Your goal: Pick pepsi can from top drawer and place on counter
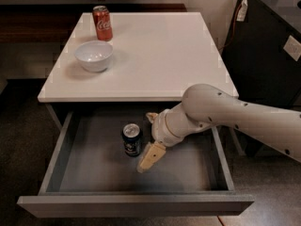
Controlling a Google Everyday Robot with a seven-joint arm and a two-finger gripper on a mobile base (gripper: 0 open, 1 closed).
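Observation:
The pepsi can (pixel 132 139) stands upright inside the open top drawer (pixel 84 166), left of its middle. It is dark with a silver top. My gripper (pixel 145 141) is down in the drawer just right of the can, open, with one tan finger (pixel 151 156) toward the front and the other (pixel 151 117) toward the back. The fingers do not touch the can. The white counter (pixel 160 55) lies above and behind the drawer.
A red Coca-Cola can (pixel 102 23) stands at the counter's far left corner, with a white bowl (pixel 94 55) in front of it. A dark cabinet (pixel 268 51) stands to the right. My arm (pixel 235 114) reaches in from the right over the drawer's right wall.

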